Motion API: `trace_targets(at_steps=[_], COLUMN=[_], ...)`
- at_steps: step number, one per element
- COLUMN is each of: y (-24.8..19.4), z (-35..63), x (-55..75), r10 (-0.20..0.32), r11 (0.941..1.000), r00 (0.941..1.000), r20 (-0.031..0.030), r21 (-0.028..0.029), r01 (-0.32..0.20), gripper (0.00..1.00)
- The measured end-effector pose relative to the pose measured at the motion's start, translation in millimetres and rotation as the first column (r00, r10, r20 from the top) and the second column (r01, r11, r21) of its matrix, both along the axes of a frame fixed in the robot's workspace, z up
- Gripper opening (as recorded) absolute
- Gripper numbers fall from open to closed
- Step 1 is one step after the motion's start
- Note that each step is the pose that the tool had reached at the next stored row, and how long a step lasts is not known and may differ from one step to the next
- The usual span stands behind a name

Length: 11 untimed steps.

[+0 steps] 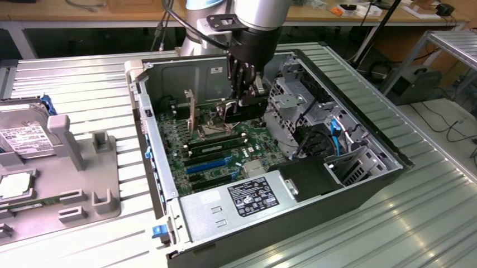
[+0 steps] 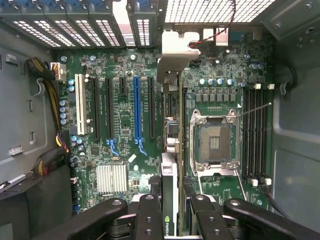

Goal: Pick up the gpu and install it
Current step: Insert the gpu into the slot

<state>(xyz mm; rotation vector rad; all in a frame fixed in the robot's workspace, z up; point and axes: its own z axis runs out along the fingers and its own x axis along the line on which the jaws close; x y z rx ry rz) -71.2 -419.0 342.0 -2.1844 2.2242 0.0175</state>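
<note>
End effector (image 2: 170, 212) clasping gpu (image 2: 169, 172), motherboard (image 2: 122, 150) beneath

one robot arm (image 1: 253, 14), one gripper (image 1: 242, 103) and one gpu (image 2: 169, 175) (edge-on in the wrist view, so its fans cannot be counted). the gripper shows four black links (image 2: 150, 220). one open computer case (image 1: 179, 75) holds one motherboard (image 2: 100, 155). on that board: one white expansion slot (image 2: 79, 105), one blue slot (image 2: 136, 107), four black slots (image 2: 95, 107), one of them short, four memory slots (image 2: 255, 135), one cpu socket (image 2: 215, 142) and one finned silver heatsink (image 2: 112, 178). one power supply (image 1: 216, 215) bears one black label (image 1: 253, 196). outside the case lie one hard drive (image 1: 33, 111) with one white label (image 1: 22, 137) and one grey holder tray (image 1: 104, 173).
</note>
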Motion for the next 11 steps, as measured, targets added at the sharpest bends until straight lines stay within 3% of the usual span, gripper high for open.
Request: trace_targets(at_steps=[11], y=[0.0], z=[-10.7], x=[0.0], r10=[0.0], r11=[1.0], r00=[1.0], r20=[0.0], r21=[0.0], r01=[0.0], gripper=[0.27])
